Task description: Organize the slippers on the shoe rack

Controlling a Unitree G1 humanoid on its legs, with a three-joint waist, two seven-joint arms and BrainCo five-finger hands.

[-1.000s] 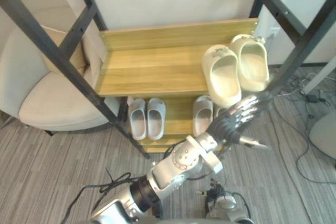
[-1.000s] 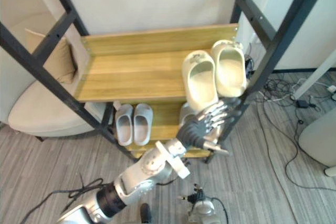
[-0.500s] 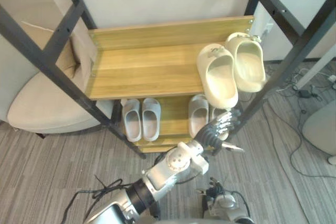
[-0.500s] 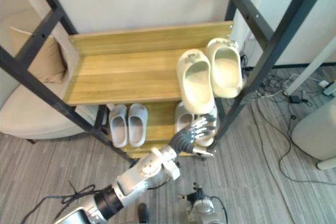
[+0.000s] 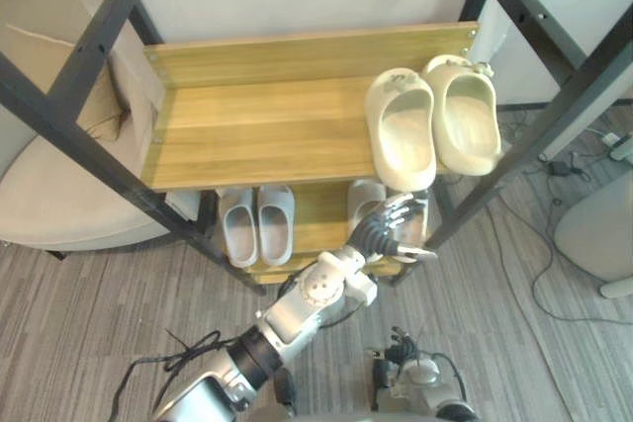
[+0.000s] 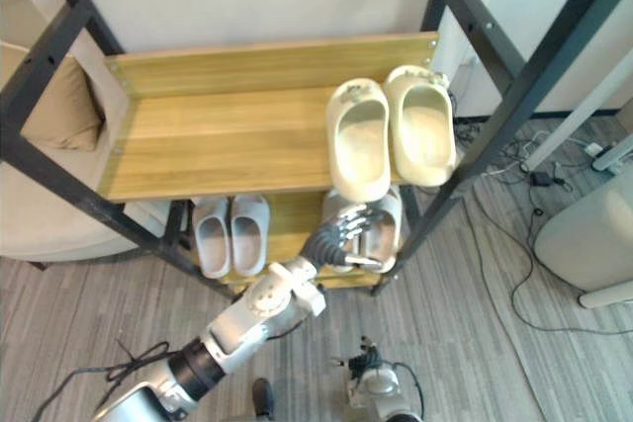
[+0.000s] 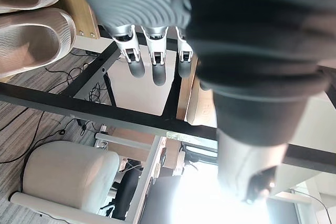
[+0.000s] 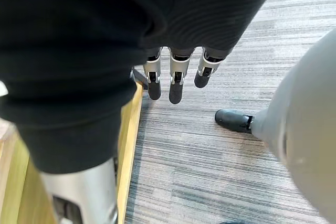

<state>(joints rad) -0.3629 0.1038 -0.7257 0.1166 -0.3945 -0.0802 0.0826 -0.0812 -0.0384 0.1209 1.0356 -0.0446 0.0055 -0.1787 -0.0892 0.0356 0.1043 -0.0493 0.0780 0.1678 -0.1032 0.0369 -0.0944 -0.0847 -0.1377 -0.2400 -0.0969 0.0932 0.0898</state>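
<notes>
On grey carpet (image 5: 79, 313) stands a rack (image 5: 257, 130), with cream slippers (image 5: 401, 135) on its top shelf and grey slippers (image 5: 363, 201) on its lower. The left hand (image 5: 379, 234), empty with fingers spread, hovers by the grey ones; the right hand (image 8: 176, 80) hangs straight-fingered beside the rack. The slippers are probably light, soft foam, so a heel-rim pinch suits them.

Cream slippers (image 5: 401, 140): two, this one and its mate (image 5: 465, 126), making one pair.
Grey slippers (image 5: 237, 234): four, in two pairs; the first pair's other slipper (image 5: 276, 224), then a third slipper (image 5: 364, 201) and a fourth slipper (image 6: 393, 216), which is partly hidden.
Slippers in all: six.
Shelves: two wooden boards, the upper shelf (image 5: 257, 135) and the lower shelf (image 5: 318, 219).
Armchair (image 5: 59, 200): one.
Cushion (image 6: 59, 106): one.
Hands: two, the left hand (image 5: 381, 231) and the right hand (image 8: 176, 77).
</notes>
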